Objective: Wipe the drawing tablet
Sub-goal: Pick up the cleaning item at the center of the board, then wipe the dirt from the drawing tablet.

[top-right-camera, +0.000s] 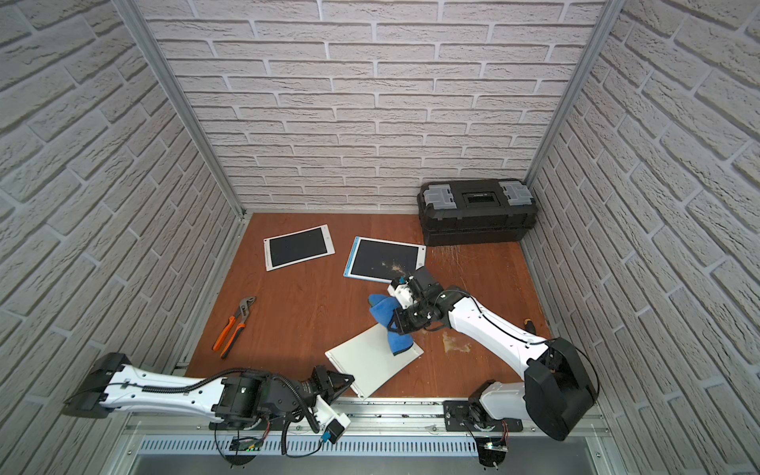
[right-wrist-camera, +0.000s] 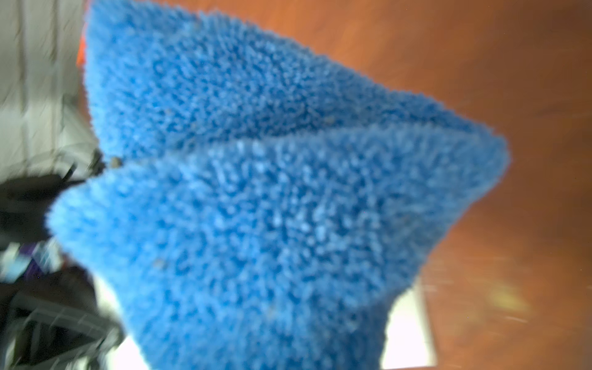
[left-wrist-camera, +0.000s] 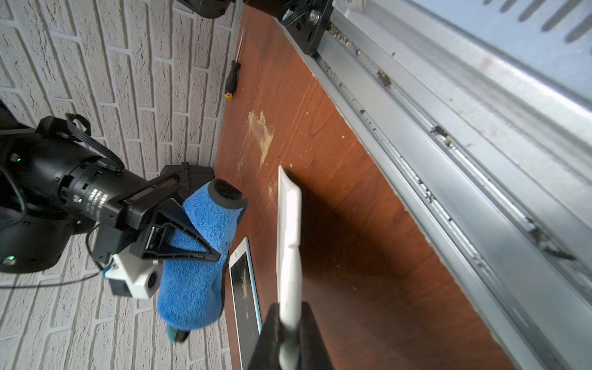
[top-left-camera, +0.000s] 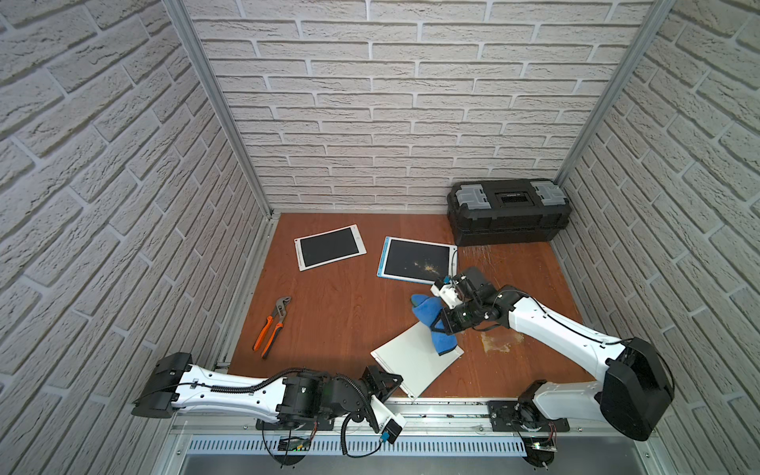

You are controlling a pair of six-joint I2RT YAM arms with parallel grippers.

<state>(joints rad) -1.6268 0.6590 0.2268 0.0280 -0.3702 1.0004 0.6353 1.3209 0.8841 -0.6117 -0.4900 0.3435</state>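
R gripper (top-left-camera: 436, 325) clamps blue cloth (right-wrist-camera: 272, 208), which fills its blurred wrist view, hiding fingertips; L gripper (left-wrist-camera: 290, 333) pinches edge of white panel (top-left-camera: 415, 362), underside unseen.

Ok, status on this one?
Left gripper shut on white flat slab, at its near edge. Right gripper shut on fluffy blue cloth, above slab. Blue-edged dark tablet dusty, unwiped. Nothing between cloth and it.
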